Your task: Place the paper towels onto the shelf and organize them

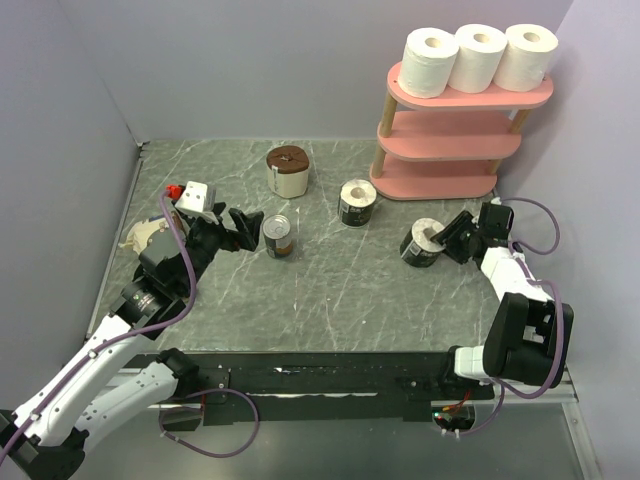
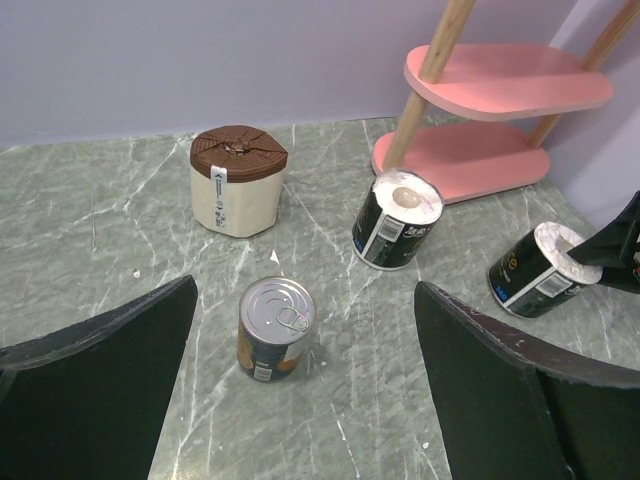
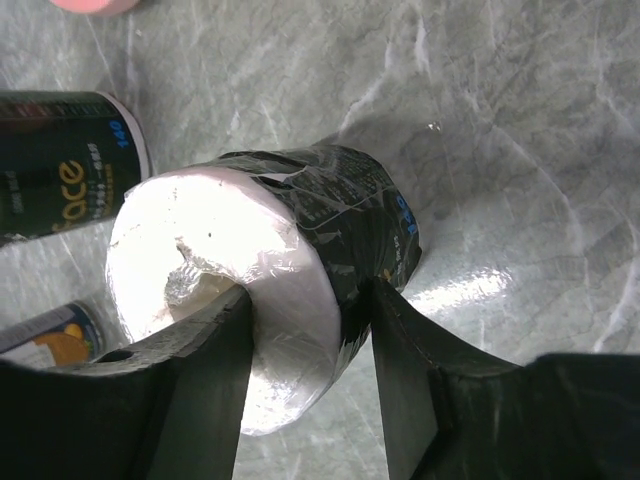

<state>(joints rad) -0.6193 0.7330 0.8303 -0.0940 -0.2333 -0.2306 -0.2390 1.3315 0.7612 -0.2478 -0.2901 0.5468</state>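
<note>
The pink shelf (image 1: 450, 150) stands at the far right with three white paper towels (image 1: 478, 58) on its top board. My right gripper (image 1: 441, 240) is shut on a tilted black-sided roll (image 1: 420, 245): one finger sits in its core and the other on its outer wrap (image 3: 340, 220). A second black-sided roll (image 1: 357, 203) stands upright mid-table. A cream roll with a brown top (image 1: 288, 172) stands further back. My left gripper (image 1: 247, 230) is open and empty, just left of a metal can (image 1: 278, 237); its wrist view shows the can (image 2: 277, 327) between the fingers.
The shelf's two lower boards (image 1: 437, 180) are bare. The walls close in at the left and right. A small white and red object (image 1: 190, 195) lies at the far left. In the right wrist view the upright black roll (image 3: 60, 165) and the can (image 3: 45, 335) lie beyond the held roll.
</note>
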